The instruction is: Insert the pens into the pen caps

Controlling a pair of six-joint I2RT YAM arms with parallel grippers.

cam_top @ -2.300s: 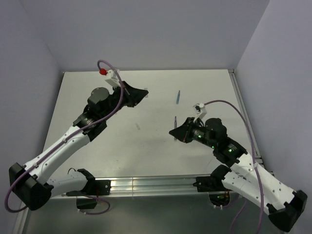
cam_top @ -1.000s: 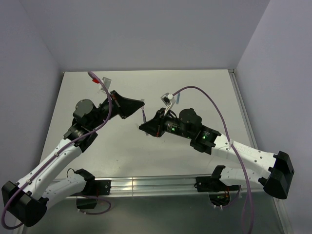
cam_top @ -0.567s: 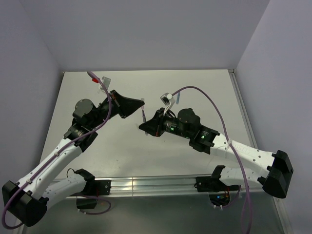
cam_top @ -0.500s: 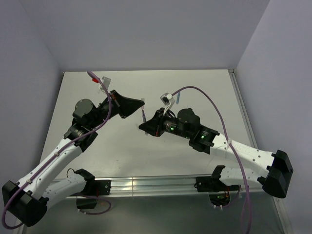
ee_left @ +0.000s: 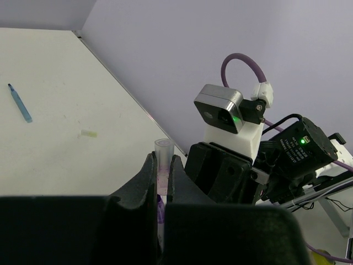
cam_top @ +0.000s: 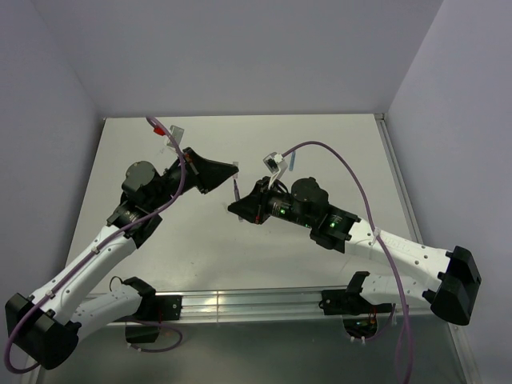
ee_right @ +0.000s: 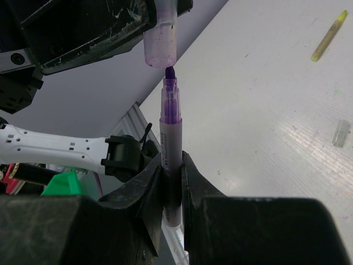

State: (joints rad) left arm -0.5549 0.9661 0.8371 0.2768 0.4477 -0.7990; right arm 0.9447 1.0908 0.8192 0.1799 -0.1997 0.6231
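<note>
My left gripper (ee_left: 164, 165) is shut on a pale clear pen cap (ee_left: 164, 152), whose open end points at the right arm. My right gripper (ee_right: 172, 165) is shut on the grey-purple pen (ee_right: 170, 138) and holds it upright. Its purple tip sits just below the cap's mouth (ee_right: 160, 44), nearly touching it. In the top view both grippers meet above the table's middle, the left gripper (cam_top: 230, 170) over the right gripper (cam_top: 238, 210), with the pen (cam_top: 236, 190) between them. The blue pen (ee_left: 19, 103) and the yellow pen (ee_right: 329, 35) lie on the table.
A small yellowish cap (ee_left: 88, 133) lies near the blue pen. Another pale cap (ee_right: 342, 133) lies on the white table (cam_top: 336, 144). The right wrist camera (ee_left: 220, 113) and its purple cable (cam_top: 336, 164) are close to my left gripper. Grey walls enclose the table.
Since 2.3 s ago the right gripper carried the grey-purple pen left and up, and the left gripper moved sideways to meet it. Over the last second both barely moved.
</note>
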